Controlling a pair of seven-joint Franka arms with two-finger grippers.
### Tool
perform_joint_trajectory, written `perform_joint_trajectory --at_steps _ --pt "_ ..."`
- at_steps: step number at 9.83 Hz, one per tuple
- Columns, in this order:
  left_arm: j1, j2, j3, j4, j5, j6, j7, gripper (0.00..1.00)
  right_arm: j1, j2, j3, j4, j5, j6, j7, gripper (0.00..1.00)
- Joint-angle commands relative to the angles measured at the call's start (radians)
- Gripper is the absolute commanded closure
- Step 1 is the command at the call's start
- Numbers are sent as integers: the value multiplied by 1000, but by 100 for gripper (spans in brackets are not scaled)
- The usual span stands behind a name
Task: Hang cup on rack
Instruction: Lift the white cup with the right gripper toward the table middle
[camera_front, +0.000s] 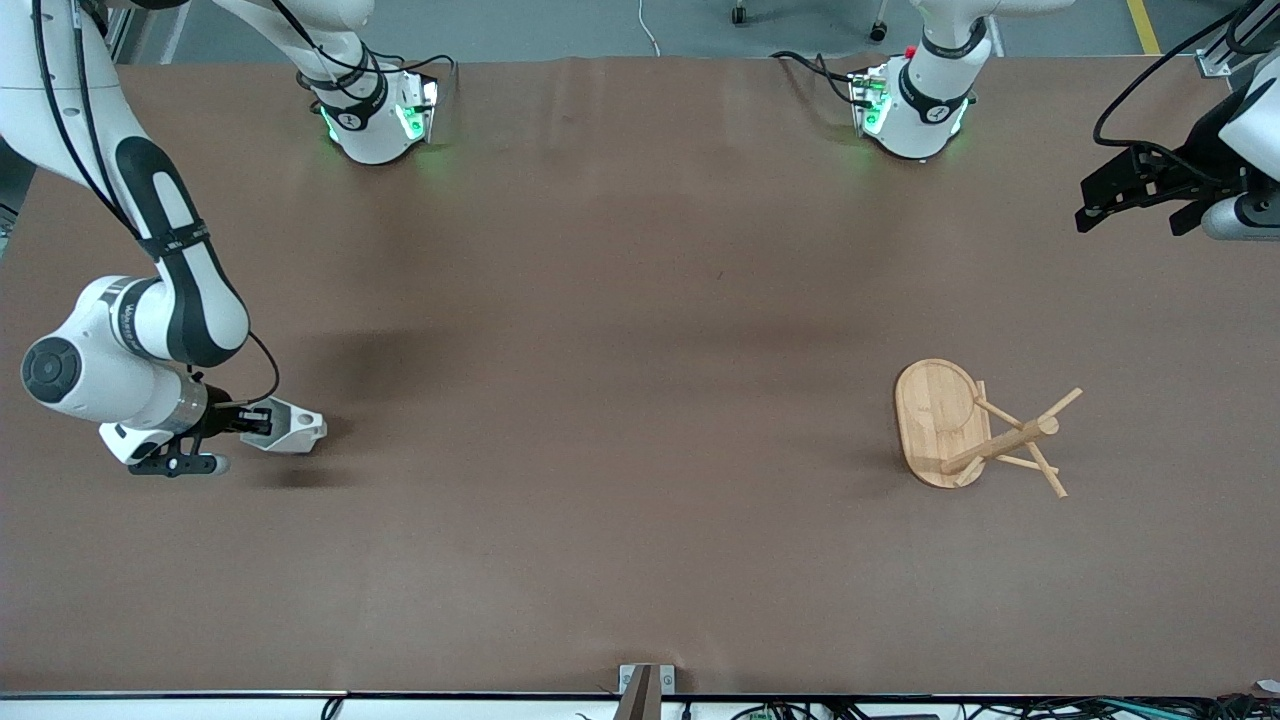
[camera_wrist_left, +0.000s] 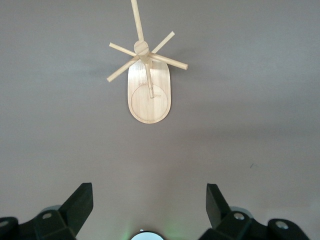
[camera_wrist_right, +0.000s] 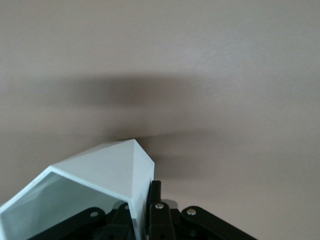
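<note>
Right gripper (camera_front: 258, 420) first: we are pinching the cup (camera_front: 290, 428) with it, low at the right arm's end of the table (camera_front: 640, 300). In the right wrist view our two fingers (camera_wrist_right: 155, 200) are pressed onto one thin wall of the cup (camera_wrist_right: 100, 175) at its rim, one finger inside and one outside, and the cup is lying tipped with its mouth toward the wrist. We can't tell from any view which way the handle is facing.

Our left gripper (camera_wrist_left: 150, 210) is waiting with its fingers spread wide, up in the air at the left arm's end, looking down on the rack (camera_wrist_left: 149, 80). That rack (camera_front: 975, 430) is standing well apart from the cup, toward the left arm's end, with its post rising from the oval base and thin pegs angling out.

We are judging the risks like this. Holding a smooth, faceted wall by a narrow rim pinch is leaving the cup free to swing or slip as we are lifting and carrying it across the table. Since the handle's direction is unknown to us, we are risking an approach where the hole never meets a peg. The pegs are thin and the rack is light, so a sideways nudge could be tipping or sliding it, and nothing is steadying its base.
</note>
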Motion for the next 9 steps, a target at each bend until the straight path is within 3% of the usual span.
perform_joint_trajectory --at_steps 1,4,5,7,9 --pt "3 13 -1 -17 1 -11 -1 0 17 -131 43 44 107 -214 -12 99" --pt "5 13 -1 -15 -1 -11 5 0 62 -250 140 32 430 -440 20 99" --pt "5 13 -1 -15 -1 -11 7 0 84 -283 186 32 480 -468 96 99" --pt "5 19 1 -9 2 -11 14 1 93 -289 394 29 599 -401 273 99" --pt "1 43 -1 20 -7 -11 14 0 112 -283 514 6 754 -300 313 99"
